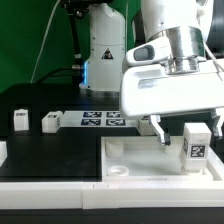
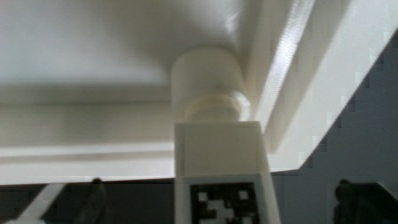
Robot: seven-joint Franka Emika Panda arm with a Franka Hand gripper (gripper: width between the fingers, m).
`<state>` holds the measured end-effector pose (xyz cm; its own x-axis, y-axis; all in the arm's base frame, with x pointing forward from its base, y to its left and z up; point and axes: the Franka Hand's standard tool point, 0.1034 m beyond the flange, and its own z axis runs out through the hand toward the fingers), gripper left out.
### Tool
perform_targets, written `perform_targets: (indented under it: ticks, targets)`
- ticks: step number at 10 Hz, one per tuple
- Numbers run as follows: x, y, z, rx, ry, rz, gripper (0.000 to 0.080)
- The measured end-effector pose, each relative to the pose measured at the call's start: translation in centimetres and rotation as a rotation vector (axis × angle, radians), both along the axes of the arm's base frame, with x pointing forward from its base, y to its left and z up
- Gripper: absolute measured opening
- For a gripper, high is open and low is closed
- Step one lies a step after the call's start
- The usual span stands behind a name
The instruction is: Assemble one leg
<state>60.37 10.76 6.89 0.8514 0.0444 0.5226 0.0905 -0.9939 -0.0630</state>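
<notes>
Leg [image 1: 195, 141] standing upright in a corner socket of the tabletop [image 1: 130, 160], near the counter's [image 1: 50, 150] front edge at the exterior view's right. Hand [image 1: 186, 133] spread wide, fingers [image 1: 160, 130] flanking the leg without touching it.

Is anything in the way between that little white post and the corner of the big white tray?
Nothing visible does. The round end of the leg already sits at a corner of the tabletop, no other part between them.

The leg [image 1: 195, 141] stands on the tabletop [image 1: 140, 165] (in its corner at the exterior view's right). Leftward on the worktop [image 1: 60, 150] sit a second leg [image 1: 20, 120] and a third leg [image 1: 50, 122], beside the marker board [image 1: 100, 120].
</notes>
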Motion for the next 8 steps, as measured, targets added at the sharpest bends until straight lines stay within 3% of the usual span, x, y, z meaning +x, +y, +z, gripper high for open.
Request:
perform_targets:
  ticks: [3, 6, 8]
  targets:
    - [0.1, 0.0, 0.1, 0.001, 0.004, 0.0, 0.0649]
    - [1.7, 0.1, 2.4, 0.011, 0.055, 0.005, 0.0649]
    - [1.8, 0.2, 2.2, 0.015, 0.102, 0.011, 0.0649]
